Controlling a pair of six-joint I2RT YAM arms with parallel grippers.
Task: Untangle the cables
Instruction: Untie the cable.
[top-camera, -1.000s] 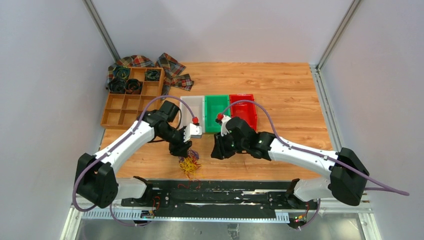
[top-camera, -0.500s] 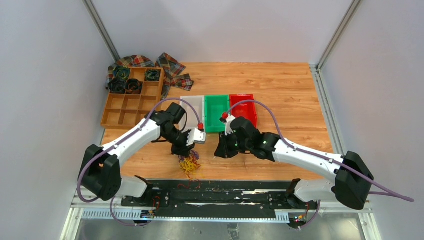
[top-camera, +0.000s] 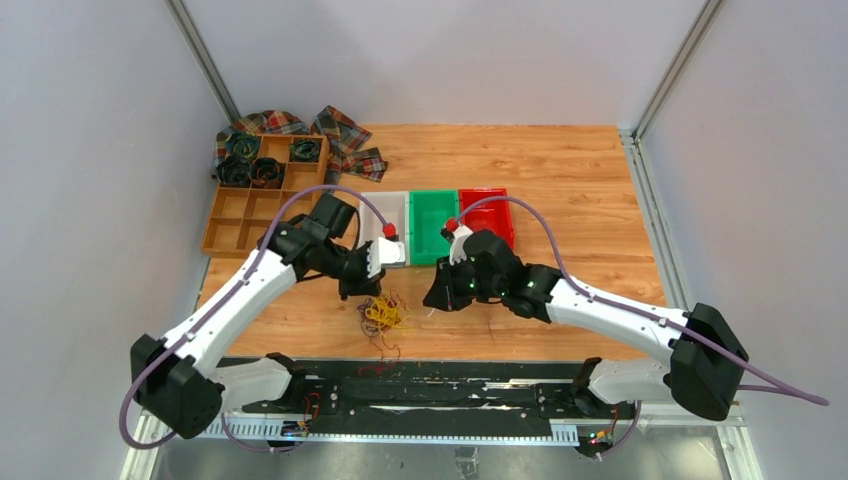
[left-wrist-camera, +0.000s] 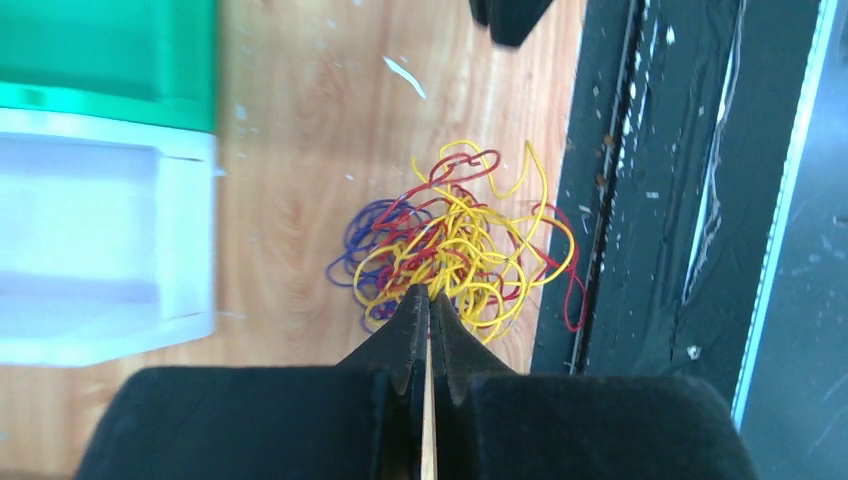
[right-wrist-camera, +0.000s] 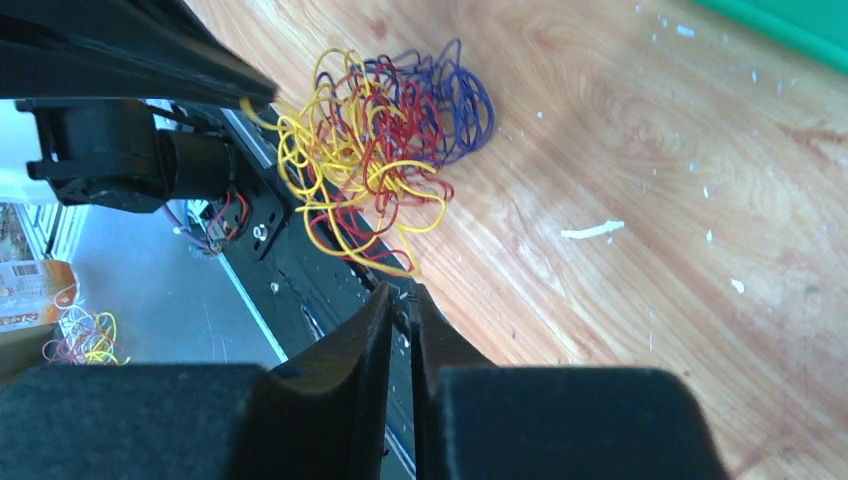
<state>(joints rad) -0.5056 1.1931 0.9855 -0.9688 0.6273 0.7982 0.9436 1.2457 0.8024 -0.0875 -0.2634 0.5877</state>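
Two arms reach inward over the wooden table (top-camera: 560, 180). Between their tips are the cables (top-camera: 384, 312), a small clump of yellow, red and purple loops near the table's near edge, in front of the white bin (top-camera: 385, 212) and the green bin (top-camera: 432, 225). From above, the left gripper (top-camera: 362, 290) is at the clump's far-left side. The right gripper (top-camera: 437, 298) is just to the clump's right, and no contact can be made out.

Seen from the left wrist, the fingers are pressed tight together. Their tips are at the edge of the clump, clamped on yellow strands. The clump sits between the white bin and the black rail (left-wrist-camera: 640, 200), and one red loop overlaps the rail.

Seen from the right wrist, the fingers are nearly together with only a thin slit between them. The end of a yellow loop reaches their tips, but I cannot tell whether it is pinched. A yellow strand runs up to the left gripper's dark fingertip at the upper left.
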